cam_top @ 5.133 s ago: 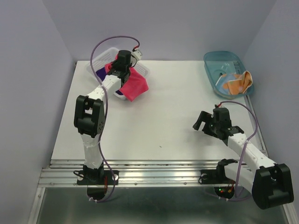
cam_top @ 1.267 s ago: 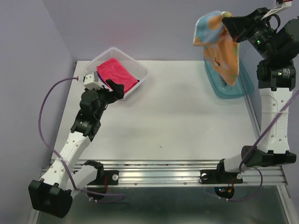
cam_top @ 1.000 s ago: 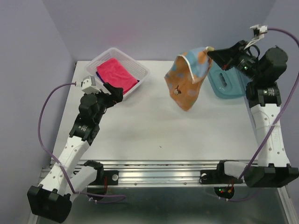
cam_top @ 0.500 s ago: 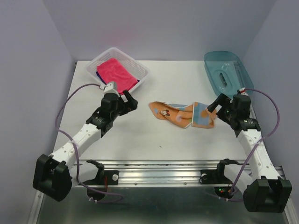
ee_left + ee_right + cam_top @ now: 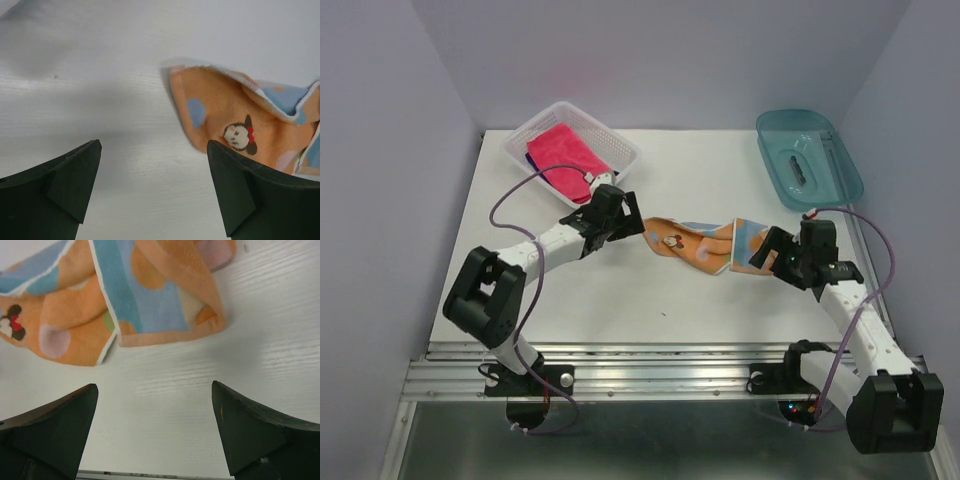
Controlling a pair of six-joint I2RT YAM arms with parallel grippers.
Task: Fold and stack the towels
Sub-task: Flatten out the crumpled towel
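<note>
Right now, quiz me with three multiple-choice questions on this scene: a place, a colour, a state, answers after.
1. Where does the orange towel lie? A in the blue tray; B on the table; C draped over an arm.
2. What colour is the top towel in the white basket? A green; B pink-red; C yellow.
3. How does the left gripper stand? A open, empty; B shut on a towel; C shut on the basket rim.
Answers: B, it lies crumpled on the tabletop; B, pink-red shows above the rim; A, its jaws stand apart, only table between.
</note>
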